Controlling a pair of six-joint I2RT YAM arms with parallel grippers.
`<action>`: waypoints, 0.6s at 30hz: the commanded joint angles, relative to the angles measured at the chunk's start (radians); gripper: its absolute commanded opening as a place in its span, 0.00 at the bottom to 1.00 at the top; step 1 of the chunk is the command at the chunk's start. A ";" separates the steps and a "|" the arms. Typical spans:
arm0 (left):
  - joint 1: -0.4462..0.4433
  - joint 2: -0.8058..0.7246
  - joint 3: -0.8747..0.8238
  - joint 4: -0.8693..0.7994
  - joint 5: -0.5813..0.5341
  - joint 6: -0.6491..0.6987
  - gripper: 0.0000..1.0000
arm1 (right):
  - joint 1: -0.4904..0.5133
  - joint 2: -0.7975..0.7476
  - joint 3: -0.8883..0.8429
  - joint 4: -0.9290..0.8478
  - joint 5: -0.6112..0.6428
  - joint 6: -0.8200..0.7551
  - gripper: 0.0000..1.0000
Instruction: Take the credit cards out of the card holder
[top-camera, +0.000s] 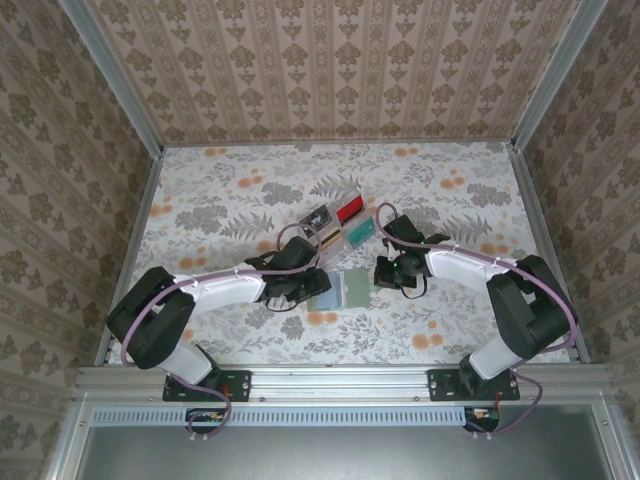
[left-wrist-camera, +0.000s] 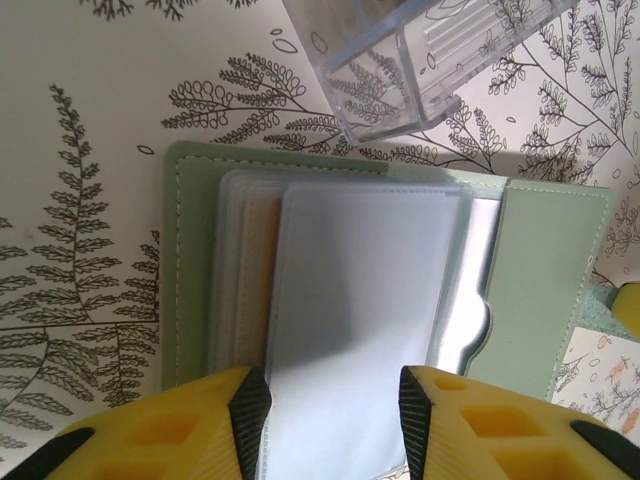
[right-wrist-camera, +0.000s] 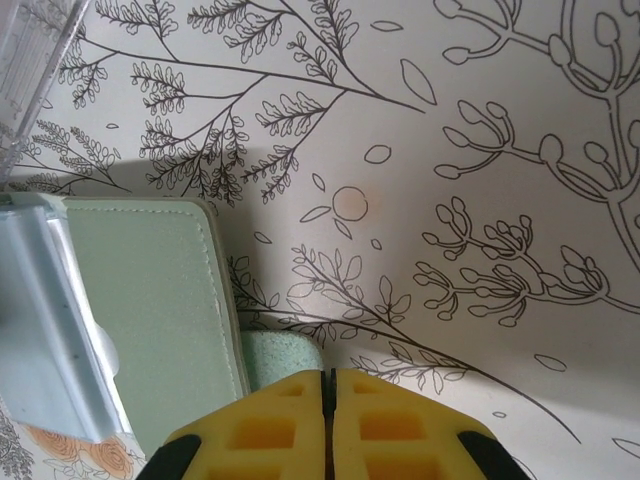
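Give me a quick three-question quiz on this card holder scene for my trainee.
1. True or false: the right hand has its fingers closed together.
2. Pick one. The card holder is: A folded shut; B lying open on the table; C held up in the air.
3. Short answer: which hand has its fingers either side of the holder's clear sleeves?

Key
1. True.
2. B.
3. The left hand, with its jaws apart.
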 joint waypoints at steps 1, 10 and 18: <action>-0.004 0.027 0.020 -0.013 0.044 0.033 0.44 | -0.001 0.022 -0.005 0.015 -0.010 -0.008 0.09; -0.033 0.061 0.063 -0.029 0.048 0.058 0.44 | 0.009 0.049 -0.005 0.034 -0.034 -0.004 0.09; -0.046 0.065 0.080 -0.030 0.049 0.072 0.44 | 0.016 0.054 -0.005 0.029 -0.031 0.001 0.10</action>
